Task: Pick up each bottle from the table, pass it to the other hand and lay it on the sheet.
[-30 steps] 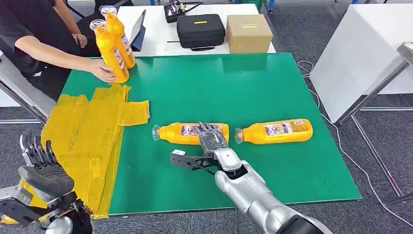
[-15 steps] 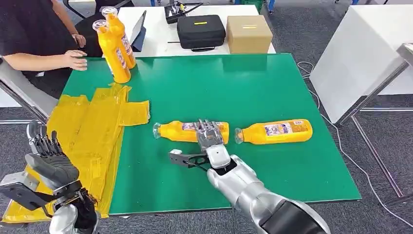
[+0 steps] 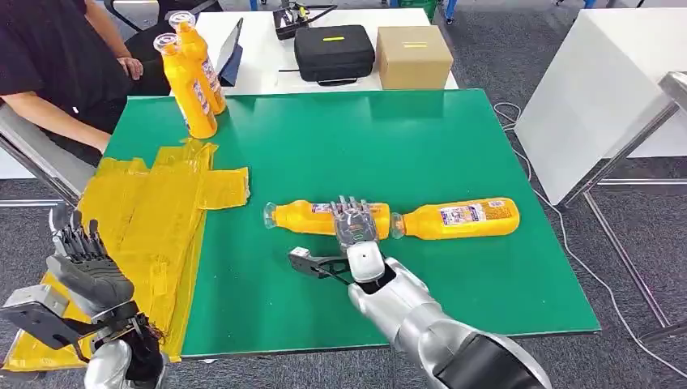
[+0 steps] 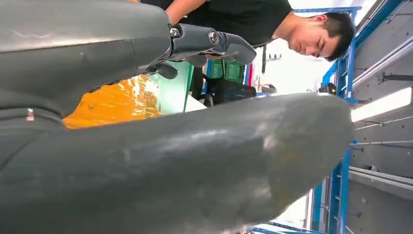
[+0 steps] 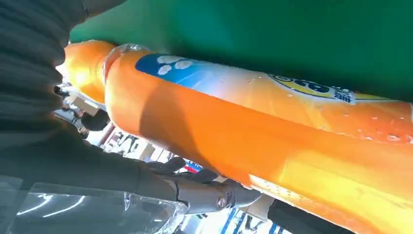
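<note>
Two orange bottles lie on the green table. My right hand rests its fingers across the left lying bottle, near its base, while the wrist camera sticks out to the side, clear of it. That bottle fills the right wrist view, with dark fingers along it. The other lying bottle is just to the right. Two more bottles stand upright at the far left corner. The yellow sheet covers the table's left side. My left hand hovers low by the sheet's near edge, fingers apart and empty.
A person in black sits at the far left, arm drawn back from the standing bottles. Behind the green table a white table holds a black case and a cardboard box. Another white table stands to the right.
The person's hand has left the standing bottles and pulled back. My right hand and the bottle under it have slid slightly right. My left hand has moved a little.
</note>
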Action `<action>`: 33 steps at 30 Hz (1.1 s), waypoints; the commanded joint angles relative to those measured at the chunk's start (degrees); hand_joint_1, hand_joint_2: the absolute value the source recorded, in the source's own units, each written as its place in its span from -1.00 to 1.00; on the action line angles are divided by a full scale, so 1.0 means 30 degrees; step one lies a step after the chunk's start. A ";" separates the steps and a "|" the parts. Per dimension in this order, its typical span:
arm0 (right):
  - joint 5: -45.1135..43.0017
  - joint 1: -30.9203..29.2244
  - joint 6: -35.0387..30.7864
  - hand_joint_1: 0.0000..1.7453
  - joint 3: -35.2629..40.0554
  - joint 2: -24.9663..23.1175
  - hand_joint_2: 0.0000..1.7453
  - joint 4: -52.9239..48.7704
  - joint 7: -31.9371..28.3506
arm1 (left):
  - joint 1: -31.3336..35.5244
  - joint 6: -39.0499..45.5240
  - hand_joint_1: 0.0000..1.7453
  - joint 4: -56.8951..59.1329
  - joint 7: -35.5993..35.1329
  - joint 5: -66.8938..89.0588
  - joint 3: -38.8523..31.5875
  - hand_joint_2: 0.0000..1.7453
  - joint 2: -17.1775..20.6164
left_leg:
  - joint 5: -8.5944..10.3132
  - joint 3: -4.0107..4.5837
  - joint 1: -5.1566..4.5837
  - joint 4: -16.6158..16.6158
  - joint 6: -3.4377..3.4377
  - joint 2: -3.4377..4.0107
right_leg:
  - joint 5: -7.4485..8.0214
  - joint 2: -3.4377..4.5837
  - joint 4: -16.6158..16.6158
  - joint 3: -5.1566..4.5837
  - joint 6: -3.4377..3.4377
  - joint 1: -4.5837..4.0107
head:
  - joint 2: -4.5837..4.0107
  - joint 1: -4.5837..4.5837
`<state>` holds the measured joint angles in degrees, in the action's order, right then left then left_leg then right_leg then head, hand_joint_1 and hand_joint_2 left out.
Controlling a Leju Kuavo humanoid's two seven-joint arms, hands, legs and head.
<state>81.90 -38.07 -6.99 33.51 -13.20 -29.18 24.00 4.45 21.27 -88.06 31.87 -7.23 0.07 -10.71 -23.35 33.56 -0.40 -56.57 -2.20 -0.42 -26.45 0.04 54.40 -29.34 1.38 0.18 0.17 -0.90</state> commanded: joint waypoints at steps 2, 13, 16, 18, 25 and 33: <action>0.0746 0.0939 0.0012 -1.00 -0.1792 0.0872 1.00 -0.1210 0.0059 | 0.0238 -0.0074 -1.00 0.0838 -0.0254 0.0077 0.0348 -1.00 0.0142 | -0.0005 -0.0031 0.0006 0.0020 0.0031 -0.0049 | -0.0015 -0.0054 -0.0034 0.0059 0.0000 -0.0004 | 0.0000 0.0000; 0.2175 0.1449 -0.1095 -1.00 -0.3524 0.1000 1.00 -0.2541 0.0409 | 0.0043 -0.0420 -1.00 0.0634 -0.0528 0.0494 0.0195 -1.00 -0.0080 | -0.0005 -0.0021 0.0001 0.0014 0.0032 -0.0046 | -0.0017 -0.0051 -0.0021 0.0044 0.0000 0.0000 | 0.0000 0.0000; 0.2517 0.1634 -0.0911 -1.00 -0.4262 0.0891 1.00 -0.3016 0.0151 | 0.0009 -0.0584 -1.00 0.0754 -0.0562 0.0584 0.0221 -1.00 -0.0097 | -0.0027 -0.0036 0.0006 0.0004 0.0052 -0.0033 | -0.0033 -0.0042 -0.0020 0.0064 -0.0001 -0.0004 | 0.0001 0.0000; 0.2575 0.1638 -0.0797 -1.00 -0.4405 0.0822 1.00 -0.2797 0.0188 | 0.0046 -0.0644 -1.00 0.0936 -0.0555 0.0600 0.0310 -1.00 -0.0089 | -0.0027 -0.0025 0.0004 0.0003 0.0052 -0.0025 | -0.0032 -0.0034 -0.0013 0.0053 -0.0004 -0.0003 | 0.0000 0.0000; 0.2491 0.1166 -0.0476 -1.00 -0.4606 0.0537 1.00 -0.1076 0.0016 | 0.0173 -0.0648 -1.00 0.1279 -0.0523 0.0566 0.0323 -1.00 -0.0046 | -0.0017 -0.0025 0.0001 0.0015 0.0051 -0.0014 | -0.0022 -0.0026 -0.0017 0.0040 -0.0007 0.0001 | 0.0000 0.0000; 0.1749 0.1182 -0.0185 1.00 -0.5417 0.0720 1.00 0.0506 -0.0458 | 0.0529 -0.0801 -1.00 0.1665 -0.0526 0.0288 0.0630 -1.00 0.0065 | -0.0012 -0.0026 0.0009 0.0017 0.0044 -0.0029 | -0.0017 -0.0043 -0.0030 0.0054 0.0000 -0.0005 | 0.0007 0.0000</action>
<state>88.17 -32.91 -8.02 21.05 -11.76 -35.49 23.91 3.64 19.28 -87.45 30.58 -5.62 0.15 -11.23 -23.35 33.63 -0.39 -56.57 -2.19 -0.40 -26.45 0.03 54.40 -29.40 1.38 0.17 0.20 -0.90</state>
